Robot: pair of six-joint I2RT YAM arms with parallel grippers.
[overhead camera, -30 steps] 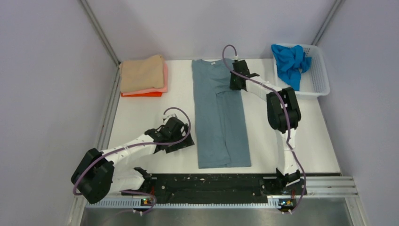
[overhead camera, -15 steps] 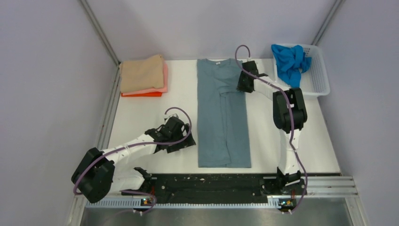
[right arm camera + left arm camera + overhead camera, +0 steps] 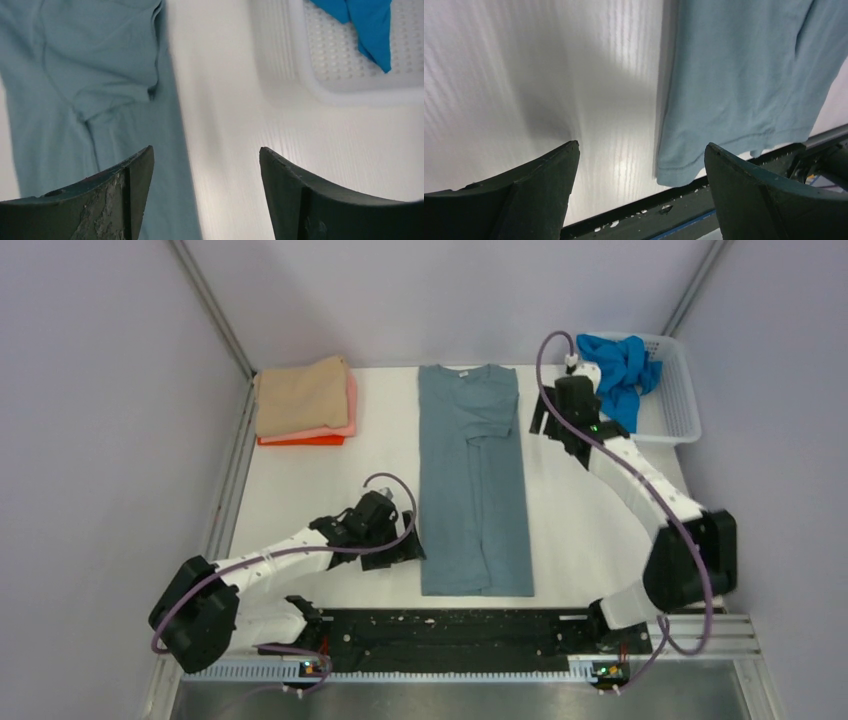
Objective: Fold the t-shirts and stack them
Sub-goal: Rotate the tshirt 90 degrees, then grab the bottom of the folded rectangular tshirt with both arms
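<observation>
A dusty grey-blue t-shirt lies flat mid-table as a long strip, its sides folded in. My left gripper is open beside the shirt's lower left edge. In the left wrist view the left gripper has bare table and the t-shirt's hem corner between its jaws. My right gripper is open and empty, just right of the shirt's upper part. The right wrist view shows the right gripper over the t-shirt's right edge. Tan, pink and orange t-shirts sit folded in a stack at the back left.
A white mesh basket at the back right holds a crumpled bright blue t-shirt; the basket and that blue t-shirt also show in the right wrist view. A black rail runs along the near table edge.
The right gripper opened, let go of the grey-blue shirt's folded right side and moved right toward the basket, its elbow swinging out right. The left gripper edged toward the shirt's lower left edge.
</observation>
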